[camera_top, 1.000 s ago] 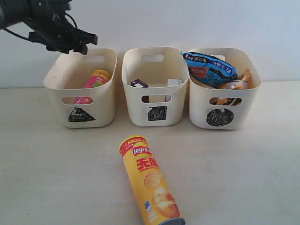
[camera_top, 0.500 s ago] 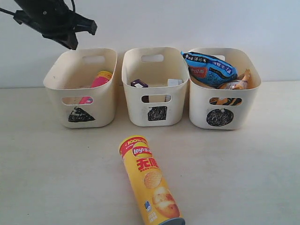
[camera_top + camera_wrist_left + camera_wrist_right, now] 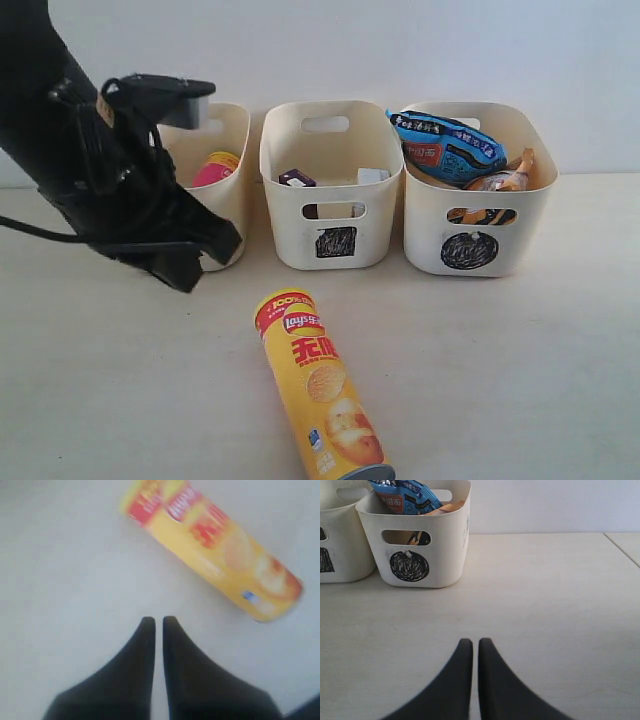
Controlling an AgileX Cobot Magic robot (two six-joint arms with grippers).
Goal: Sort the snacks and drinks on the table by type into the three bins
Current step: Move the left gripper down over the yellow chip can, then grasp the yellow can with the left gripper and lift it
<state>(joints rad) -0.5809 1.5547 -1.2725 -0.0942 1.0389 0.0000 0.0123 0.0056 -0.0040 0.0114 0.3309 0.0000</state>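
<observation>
The orange-yellow Lay's tube (image 3: 320, 385) lies on its side on the table (image 3: 520, 380), in front of the middle bin (image 3: 330, 215). My left arm (image 3: 110, 170) reaches in front of the left bin (image 3: 232, 130) and hides most of it. In its wrist view the left gripper (image 3: 157, 620) is shut and empty, a little short of the tube (image 3: 210, 550). The pink tube (image 3: 213, 168) rests in the left bin. A purple carton (image 3: 296, 179) and a white carton (image 3: 372, 176) sit in the middle bin. The right gripper (image 3: 471, 641) is shut and empty over bare table.
The right bin (image 3: 478, 235), marked with a circle, holds the blue bag (image 3: 447, 145) and the orange bag (image 3: 505, 178); it also shows in the right wrist view (image 3: 450, 555). A pale wall stands behind the bins.
My left arm has swung level from above the left bin to over the table in front of it, left of the yellow tube. The tube on the table has not moved.
</observation>
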